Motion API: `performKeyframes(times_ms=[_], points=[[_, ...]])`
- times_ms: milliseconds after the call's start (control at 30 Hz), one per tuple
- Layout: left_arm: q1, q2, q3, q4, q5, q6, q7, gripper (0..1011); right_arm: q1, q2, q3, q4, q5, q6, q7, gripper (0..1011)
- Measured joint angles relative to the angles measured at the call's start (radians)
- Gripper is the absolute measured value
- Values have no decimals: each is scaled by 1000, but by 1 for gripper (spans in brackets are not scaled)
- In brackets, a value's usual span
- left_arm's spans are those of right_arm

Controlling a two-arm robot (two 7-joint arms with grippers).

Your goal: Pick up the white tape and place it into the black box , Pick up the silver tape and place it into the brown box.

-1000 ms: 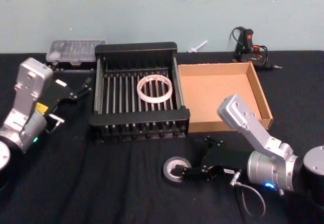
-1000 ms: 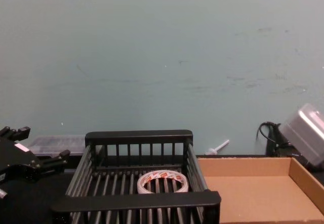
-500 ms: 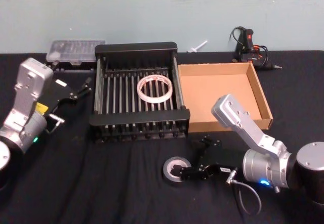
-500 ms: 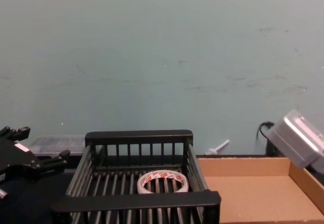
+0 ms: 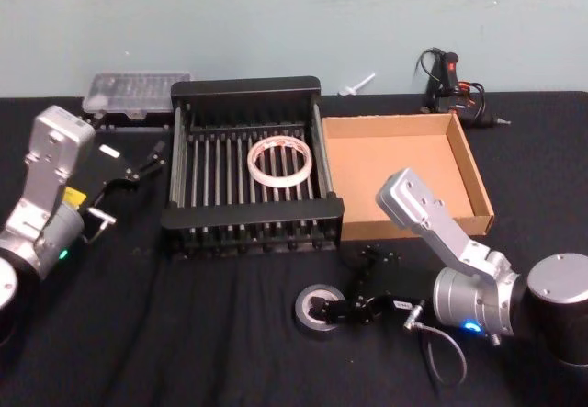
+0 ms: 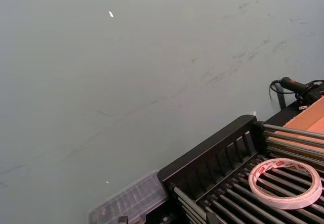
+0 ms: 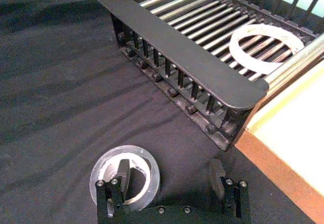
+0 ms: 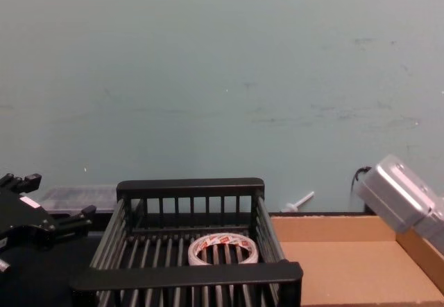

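The silver tape lies flat, hole upward, one finger of the spread right claw inside.

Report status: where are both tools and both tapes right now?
Right tool open, straddling silver tape's wall on the cloth. Left tool parked beside the black box. White tape inside it. Brown box empty, nothing in the way.
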Motion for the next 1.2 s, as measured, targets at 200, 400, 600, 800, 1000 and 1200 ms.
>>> performKeyframes(times_ms=[200, 400, 600, 800, 1000, 1200], points=[[0, 0, 0, 0, 0, 0, 0, 1001, 5, -2, -7, 5, -7, -2, 0, 1000], [0, 0, 0, 0, 0, 0, 0, 1001, 4, -2, -6, 5, -7, -2, -1, 1000], [0, 0, 0, 0, 0, 0, 0, 1001, 3, -2, -5, 4, -6, -3, -1, 981], [0, 0, 0, 0, 0, 0, 0, 1001, 3, -1, -4, 3, -5, -3, -1, 824], [0, 0, 0, 0, 0, 0, 0, 1001, 2, -1, -3, 3, -5, -3, -1, 634], [0, 0, 0, 0, 0, 0, 0, 1002, 2, -1, -3, 3, -4, -3, -1, 474]])
